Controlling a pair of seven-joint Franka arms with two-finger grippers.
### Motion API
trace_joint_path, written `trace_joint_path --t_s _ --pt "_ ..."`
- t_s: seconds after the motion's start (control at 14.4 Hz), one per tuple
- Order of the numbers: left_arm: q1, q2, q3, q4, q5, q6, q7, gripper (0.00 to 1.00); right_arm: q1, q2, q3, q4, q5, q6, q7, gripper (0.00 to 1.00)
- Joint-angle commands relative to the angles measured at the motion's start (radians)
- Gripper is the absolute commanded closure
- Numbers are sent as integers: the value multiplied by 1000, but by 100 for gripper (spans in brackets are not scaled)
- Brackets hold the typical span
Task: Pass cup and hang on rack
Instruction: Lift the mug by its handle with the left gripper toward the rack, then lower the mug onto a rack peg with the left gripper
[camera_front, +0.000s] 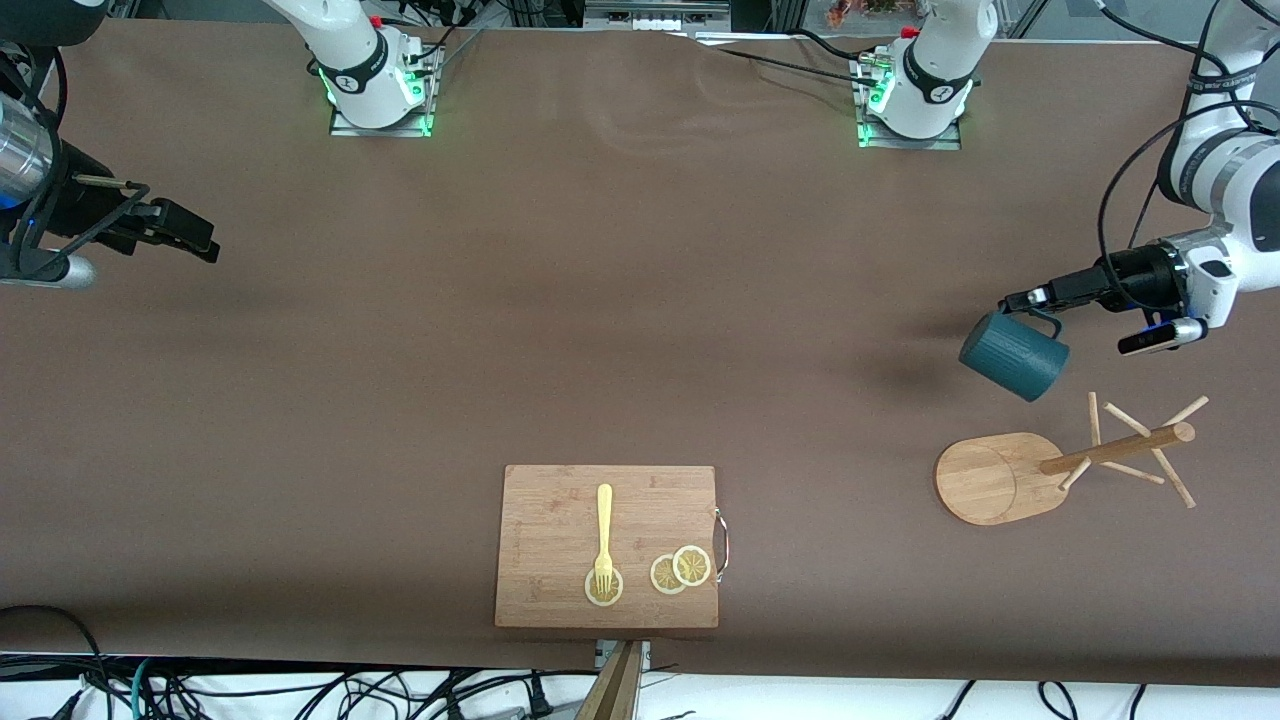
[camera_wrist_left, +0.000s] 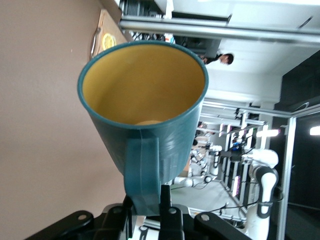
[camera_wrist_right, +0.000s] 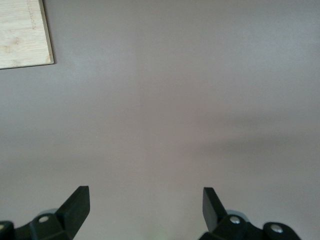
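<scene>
Two claws show in the front view, one at each edge of the frame. At the right edge, the left claw (camera_front: 1030, 298) hangs in the air over bare brown counter (camera_front: 620, 330), its fingers clamped together on the handle of the cup (camera_front: 1014, 356); the dark teal cup dangles below it, tilted, casting a shadow on the counter. In the left wrist view the cup (camera_wrist_left: 145, 115) fills the middle of the frame, its mustard-yellow inside facing the camera and its handle pinched between the fingers at the bottom edge of the frame. Lower right in the front view, just below the cup in the frame, stands the rack (camera_front: 1065, 465): an oval wooden base on the counter, a central pole and thin pegs fanning out toward the right edge. The cup is not touching the rack. At the left edge of the front view the right claw (camera_front: 195, 236) waits above the counter, and the right wrist view shows its two fingers (camera_wrist_right: 77, 205) spread well apart with nothing between them, only counter beneath. Bottom centre in the front view lies a cutting board (camera_front: 607, 546) with a metal handle, bearing a yellow fork (camera_front: 603, 540) and three lemon slices (camera_front: 681, 570), the fork's tines resting on one slice.
</scene>
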Motion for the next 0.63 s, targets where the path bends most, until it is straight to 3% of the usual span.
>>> trace_joint_path --t_s 0.0,0.35,0.56 --pt "24 46 -5 62 -66 -57 -21 100 -11 1 7 17 17 -9 -2 0" --pt "76 186 -5 177 -134 -122 -9 100 -9 1 9 17 15 -1 -7 0" --pt "90 232 -5 183 -184 -162 -8 100 -9 1 9 17 16 0 -7 0"
